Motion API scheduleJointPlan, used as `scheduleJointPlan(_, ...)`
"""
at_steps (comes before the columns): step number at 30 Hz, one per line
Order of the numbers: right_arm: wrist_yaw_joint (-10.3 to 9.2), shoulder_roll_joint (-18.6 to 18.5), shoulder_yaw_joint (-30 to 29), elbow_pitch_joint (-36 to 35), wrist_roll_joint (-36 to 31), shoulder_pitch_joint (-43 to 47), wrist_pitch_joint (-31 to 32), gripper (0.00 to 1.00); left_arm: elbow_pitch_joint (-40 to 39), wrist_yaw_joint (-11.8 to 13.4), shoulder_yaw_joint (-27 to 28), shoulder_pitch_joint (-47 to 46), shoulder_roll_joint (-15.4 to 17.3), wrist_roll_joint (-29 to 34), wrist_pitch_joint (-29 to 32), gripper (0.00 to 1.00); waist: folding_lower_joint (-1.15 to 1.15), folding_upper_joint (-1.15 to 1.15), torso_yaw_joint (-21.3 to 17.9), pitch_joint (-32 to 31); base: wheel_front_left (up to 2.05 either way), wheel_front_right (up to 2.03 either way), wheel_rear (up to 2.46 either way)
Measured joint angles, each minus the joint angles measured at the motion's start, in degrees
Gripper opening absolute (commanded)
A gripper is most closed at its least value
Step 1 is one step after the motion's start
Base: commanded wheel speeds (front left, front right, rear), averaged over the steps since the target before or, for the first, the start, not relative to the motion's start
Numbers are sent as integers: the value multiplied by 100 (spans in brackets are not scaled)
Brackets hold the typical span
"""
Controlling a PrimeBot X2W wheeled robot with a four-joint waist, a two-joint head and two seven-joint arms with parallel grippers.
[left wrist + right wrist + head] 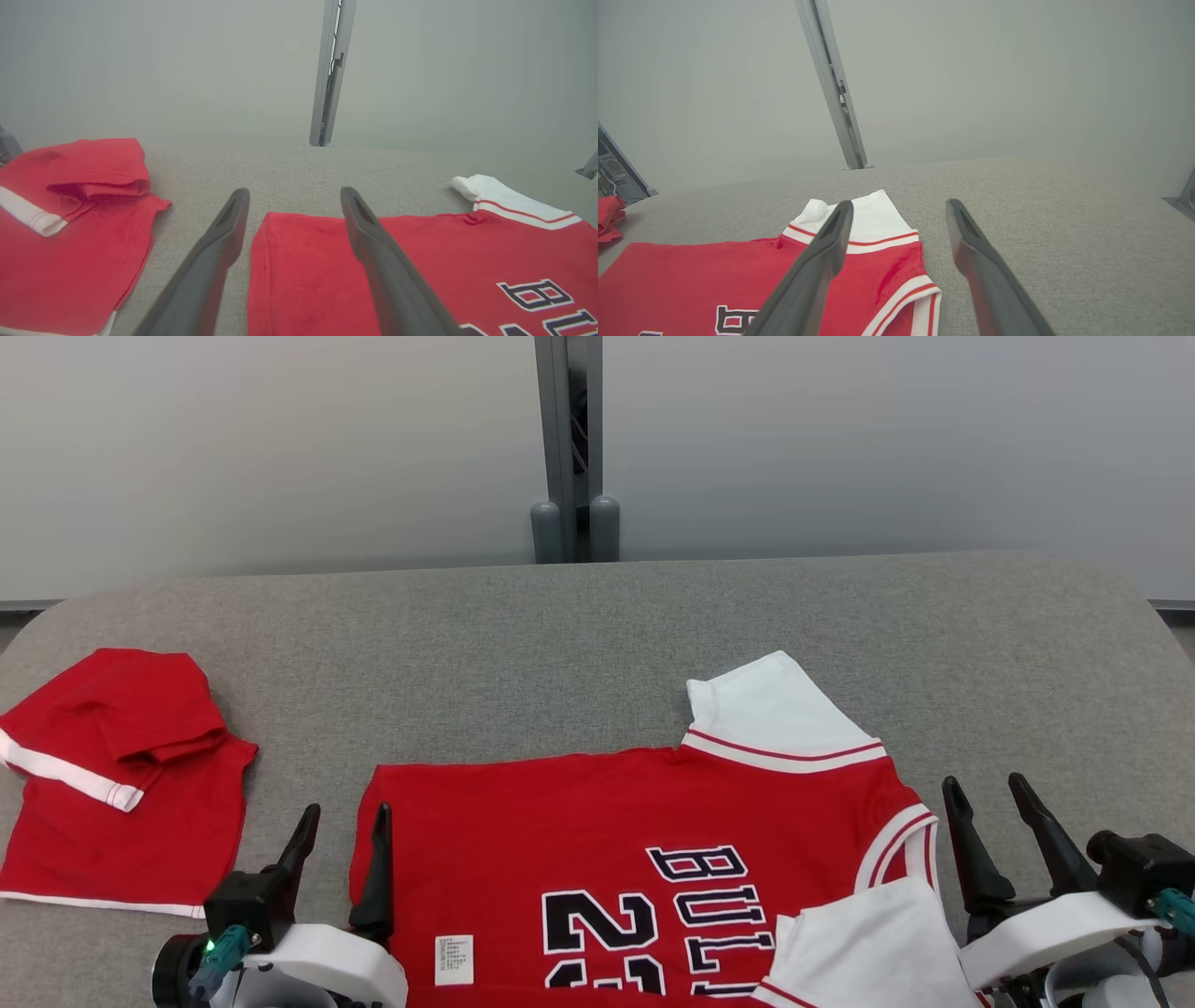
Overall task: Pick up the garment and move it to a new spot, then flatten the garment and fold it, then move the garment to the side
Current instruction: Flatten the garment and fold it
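A red jersey garment (597, 831) with white sleeves and dark lettering lies flat near the table's front edge; it also shows in the left wrist view (420, 261) and the right wrist view (752, 270). My left gripper (344, 814) stands open at the garment's left hem, one finger over the red cloth in the left wrist view (294, 196). My right gripper (985, 784) is open just right of the garment's collar end, nothing between its fingers (899, 205).
A second red garment (112, 775) with white trim lies rumpled at the table's left edge. The grey fabric table (597, 644) stretches back to a pale wall with a metal post (569, 448). Bare grey surface lies behind and right of the jersey.
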Motion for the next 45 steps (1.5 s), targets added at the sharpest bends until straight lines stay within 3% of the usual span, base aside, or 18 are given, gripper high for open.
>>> scheduleJointPlan(8, 0, -29, 52, 52, -120, -227, 0, 100, 18, -276, 335, -32, -225, 352, 0, 100, 0, 0, 28, 221, 0, 0, 0)
scheduleJointPlan(14, 0, -293, 263, 656, -4, -1130, 33, 100, 15, -446, 372, -309, -315, 599, 0, 100, 0, 0, 160, 601, 0, 0, 0)
scheduleJointPlan(19, 0, -392, 538, 1321, 726, -2185, 622, 100, -5, -594, 315, -594, -359, 639, 0, 100, 0, 0, 375, 1000, 0, 0, 0)
scheduleJointPlan(23, 0, -723, 947, 1909, 961, -2954, 1135, 100, 1, -656, 189, -829, -372, 665, 0, 100, 1, 0, 621, 1301, 0, 0, 0)
scheduleJointPlan(37, 0, -1140, 1885, 3334, 1736, -4423, 2208, 100, -73, -564, -310, -1233, -381, 382, 0, 100, 0, 0, 1396, 2010, 0, 0, 0)
scheduleJointPlan(45, 0, -1226, 2262, 3706, 2041, -4719, 2390, 100, -110, -520, -371, -1312, -380, 332, 0, 100, 1, 0, 1507, 2101, 0, 0, 0)
